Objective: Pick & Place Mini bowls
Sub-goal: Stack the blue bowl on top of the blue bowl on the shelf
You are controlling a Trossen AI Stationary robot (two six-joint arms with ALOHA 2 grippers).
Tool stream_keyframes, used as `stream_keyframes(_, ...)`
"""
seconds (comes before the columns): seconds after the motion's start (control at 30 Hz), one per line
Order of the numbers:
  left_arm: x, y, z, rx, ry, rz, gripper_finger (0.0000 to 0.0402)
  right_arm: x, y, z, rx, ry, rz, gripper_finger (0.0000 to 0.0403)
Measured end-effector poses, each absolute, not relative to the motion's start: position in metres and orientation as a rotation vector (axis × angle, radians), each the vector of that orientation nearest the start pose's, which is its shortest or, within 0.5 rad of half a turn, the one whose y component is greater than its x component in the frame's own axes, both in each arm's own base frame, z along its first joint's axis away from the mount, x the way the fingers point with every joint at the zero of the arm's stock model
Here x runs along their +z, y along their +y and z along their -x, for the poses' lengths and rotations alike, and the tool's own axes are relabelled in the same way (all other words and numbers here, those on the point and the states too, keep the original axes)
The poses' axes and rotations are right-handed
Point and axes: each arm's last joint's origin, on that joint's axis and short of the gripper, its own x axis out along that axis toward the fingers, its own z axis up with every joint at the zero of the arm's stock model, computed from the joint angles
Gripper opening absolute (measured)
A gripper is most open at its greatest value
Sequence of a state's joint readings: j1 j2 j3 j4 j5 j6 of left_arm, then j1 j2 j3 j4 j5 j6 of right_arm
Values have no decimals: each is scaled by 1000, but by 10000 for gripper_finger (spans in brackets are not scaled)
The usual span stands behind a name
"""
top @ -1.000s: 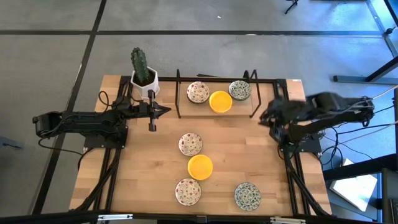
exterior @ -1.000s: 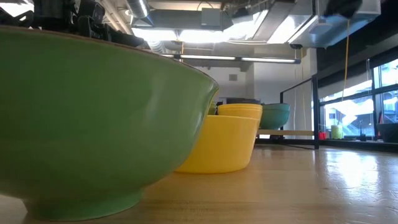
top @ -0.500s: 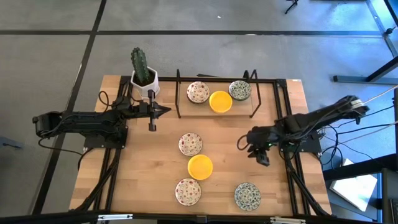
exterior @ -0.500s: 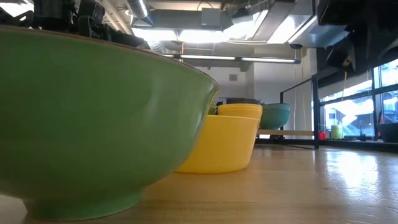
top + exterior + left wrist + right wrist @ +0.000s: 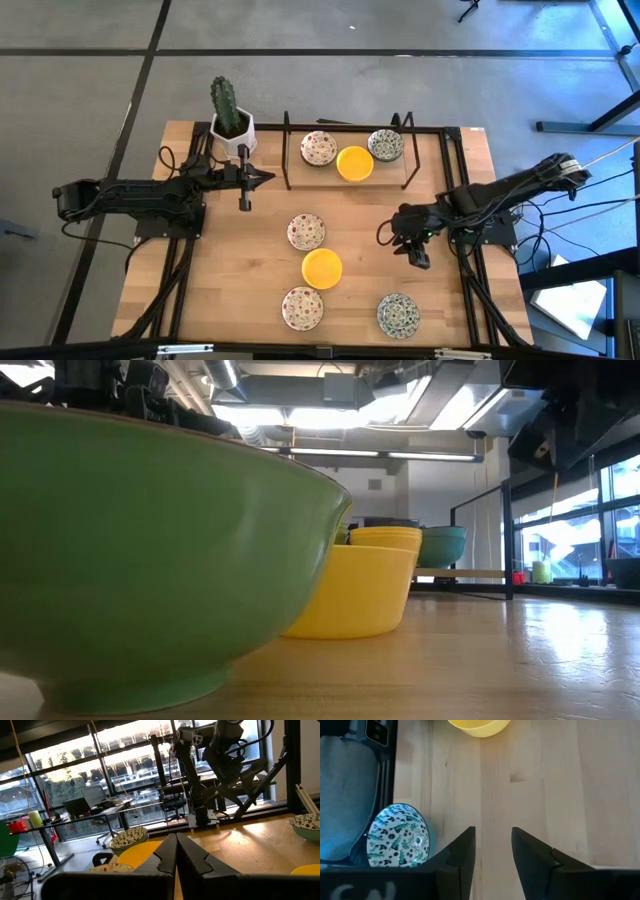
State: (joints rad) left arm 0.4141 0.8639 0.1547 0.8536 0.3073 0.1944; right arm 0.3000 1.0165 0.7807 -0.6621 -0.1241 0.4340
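Several mini bowls lie on the wooden table. A red-specked one (image 5: 306, 231), a yellow one (image 5: 321, 267), another red-specked one (image 5: 302, 307) and a grey-green one (image 5: 398, 314) rest on their bases near the middle and front. Three more (image 5: 354, 163) sit at the far side inside a black frame. My right gripper (image 5: 398, 243) hangs open above bare wood right of the middle, tipped downward. In the right wrist view its fingers (image 5: 492, 850) frame bare wood, with the grey-green bowl (image 5: 397, 836) to one side. My left gripper (image 5: 245, 190) is shut and level at the left (image 5: 176, 852).
A cactus in a white pot (image 5: 231, 125) stands at the far left corner. The black wire frame (image 5: 345, 125) borders the far bowls. In the low view a green bowl (image 5: 150, 560) fills the foreground, with a yellow one (image 5: 350, 590) behind it. Bare wood lies under the right gripper.
My right gripper has come down and moved toward the table's near edge and slightly toward its left, tipping its fingers downward. Most of this happened early in the second. The gap between its fingers looks unchanged. No bowl has moved.
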Motion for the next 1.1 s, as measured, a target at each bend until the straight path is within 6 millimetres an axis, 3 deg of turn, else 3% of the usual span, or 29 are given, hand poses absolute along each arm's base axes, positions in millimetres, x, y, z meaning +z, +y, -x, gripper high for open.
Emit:
stream_keyframes(0.33,203,60,-157,119,-120,-244,6,228,67,-204,200,1085,-230,127)
stream_keyframes(0.67,203,60,-157,119,-120,-244,6,199,90,-220,314,1206,-238,127)
stream_keyframes(0.87,203,60,-157,119,-120,-245,6,205,110,-222,419,1154,-286,127)
stream_keyframes(1.1,203,60,-157,119,-120,-244,6,229,145,-220,491,1088,-199,127)
